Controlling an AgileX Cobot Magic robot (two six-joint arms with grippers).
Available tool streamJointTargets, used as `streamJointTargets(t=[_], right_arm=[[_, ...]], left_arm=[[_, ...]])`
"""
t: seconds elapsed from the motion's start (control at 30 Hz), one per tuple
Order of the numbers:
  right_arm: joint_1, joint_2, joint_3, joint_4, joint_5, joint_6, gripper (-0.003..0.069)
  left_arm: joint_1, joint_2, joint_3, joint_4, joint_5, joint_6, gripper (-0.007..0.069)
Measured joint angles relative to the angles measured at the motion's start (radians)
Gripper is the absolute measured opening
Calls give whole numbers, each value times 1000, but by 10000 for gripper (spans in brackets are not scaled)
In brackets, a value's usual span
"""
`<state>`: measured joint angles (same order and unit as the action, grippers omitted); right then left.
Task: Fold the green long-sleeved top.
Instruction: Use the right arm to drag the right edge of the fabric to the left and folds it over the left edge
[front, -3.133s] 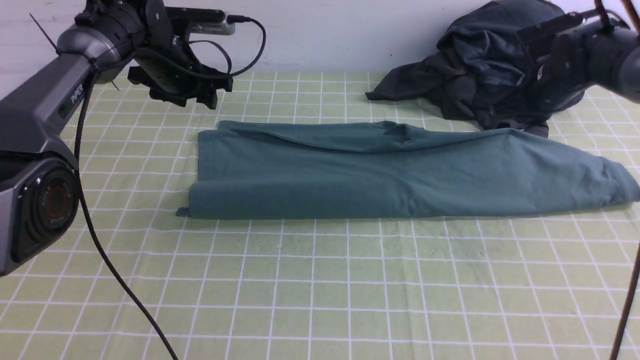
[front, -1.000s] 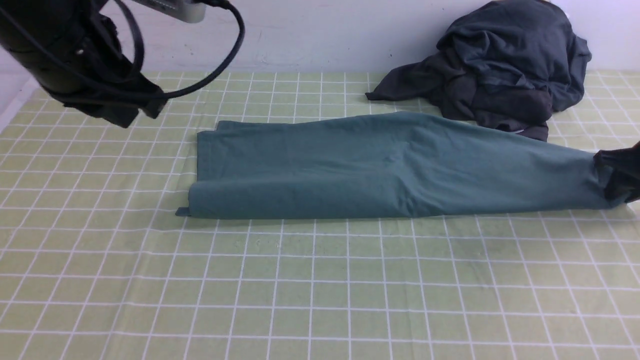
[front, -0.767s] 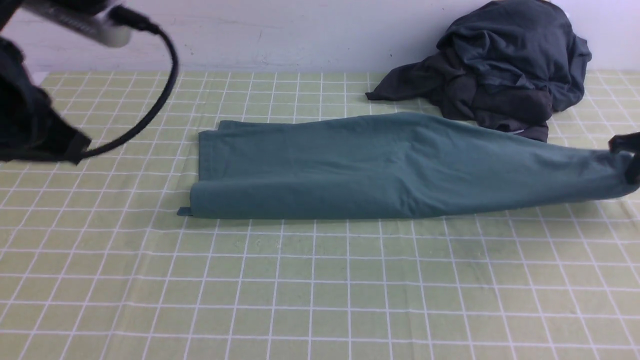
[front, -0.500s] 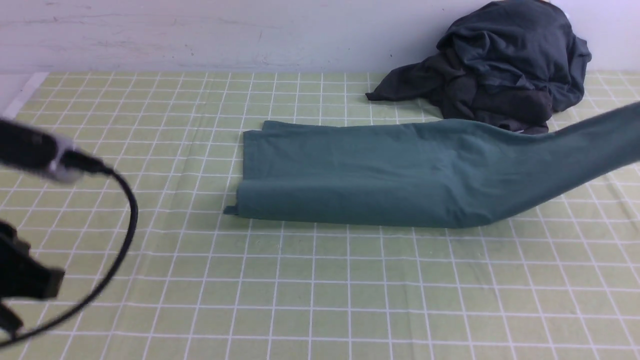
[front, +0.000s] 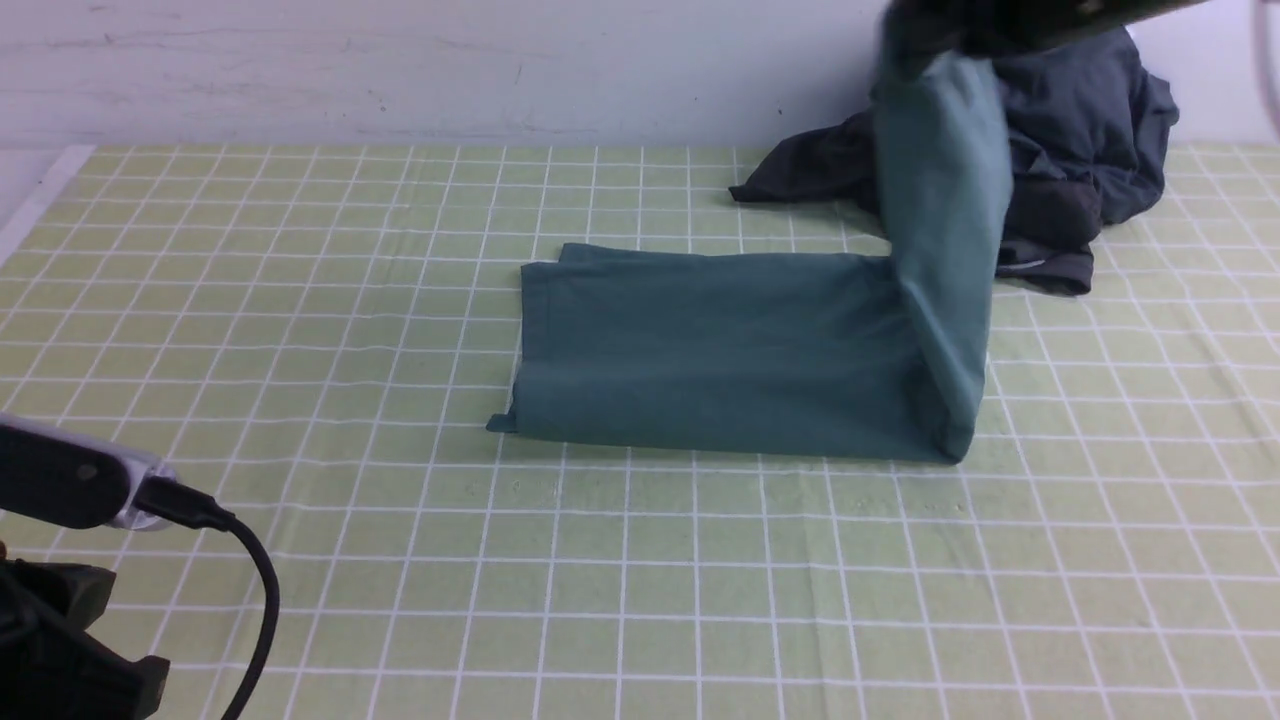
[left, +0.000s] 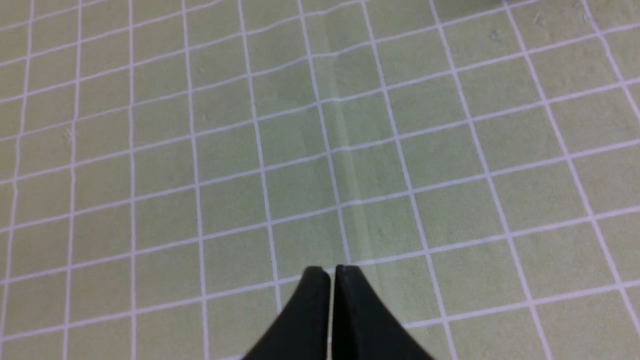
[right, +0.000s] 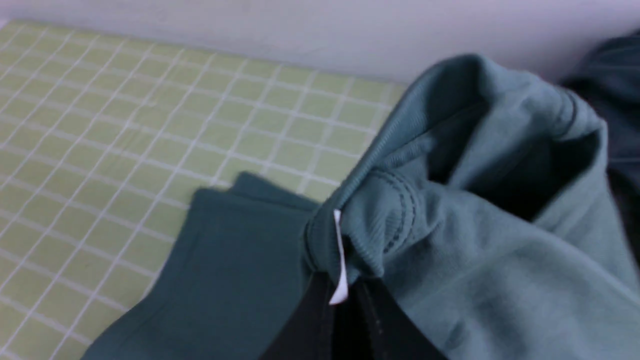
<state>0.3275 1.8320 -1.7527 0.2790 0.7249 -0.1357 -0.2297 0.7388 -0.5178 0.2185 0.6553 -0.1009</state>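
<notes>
One green long-sleeved top (front: 720, 350), strip-folded, mid-tablecloth (front: 700, 560), long axis 9-to-3 o'clock. Right gripper (right: 347, 292) pinches collar beside white neck label (right: 340, 260), that end raised at 2 o'clock; hem lies toward 9. Left gripper (left: 332, 272) closed, empty, at 7 o'clock, farther.

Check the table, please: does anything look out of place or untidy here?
Only the crumpled heap of dark charcoal-grey garments at the far right, by the wall, looks untidy. The teal-green cotton long-sleeved top lies neatly folded, its right end raised by the right gripper, shut on the collar; that belongs to the folding.
</notes>
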Motion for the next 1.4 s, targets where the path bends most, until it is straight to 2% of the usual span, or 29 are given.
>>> streamJointTargets(t=[0.17,0.27,0.4,0.57,0.67,0.73,0.87,1.17,1.4], right_arm=[[189,178,0,3,-120,-65,13],[249,255,-20,5,-157,-69,13],[270,357,-114,13,-150,-64,41],[270,404,-214,16,-111,-59,165],[269,406,-252,13,-85,-58,267],[268,406,-257,-5,-65,-58,288],[268,426,-258,-24,-34,-58,273],[286,561,-257,63,-40,-54,118],[293,529,-299,17,-47,-54,111]], left_arm=[[0,-2,0,-30,-1,0,-1],[0,-3,0,-40,-1,0,-1],[0,-3,0,-48,-1,0,-1],[0,-3,0,-65,-2,0,-1],[0,-3,0,-70,-2,0,-1],[0,-3,0,-72,-2,0,-1],[0,-3,0,-84,-3,0,-1],[0,-3,0,-114,-32,0,-1],[0,-3,0,-118,-32,0,-1]])
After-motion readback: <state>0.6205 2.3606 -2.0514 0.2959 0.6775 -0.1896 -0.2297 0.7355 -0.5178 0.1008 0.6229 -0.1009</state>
